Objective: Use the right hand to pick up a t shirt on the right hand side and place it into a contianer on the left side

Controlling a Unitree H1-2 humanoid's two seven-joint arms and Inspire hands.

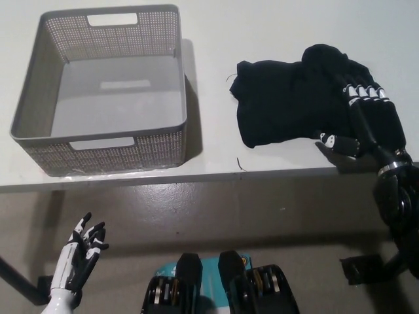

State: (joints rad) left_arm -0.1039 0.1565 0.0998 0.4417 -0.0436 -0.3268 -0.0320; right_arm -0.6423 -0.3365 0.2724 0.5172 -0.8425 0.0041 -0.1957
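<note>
A crumpled black t-shirt lies on the right half of the white table. My black right hand rests on the shirt's right part, fingers spread over the cloth and the thumb at the shirt's near edge; it is open and has not closed on the fabric. An empty grey perforated basket stands on the table's left side. Low at the lower left, below the table edge, my white left hand hangs open and idle.
The white table ends at a front edge running across the middle of the picture. Grey floor lies below it. A bare strip of table separates the basket from the shirt.
</note>
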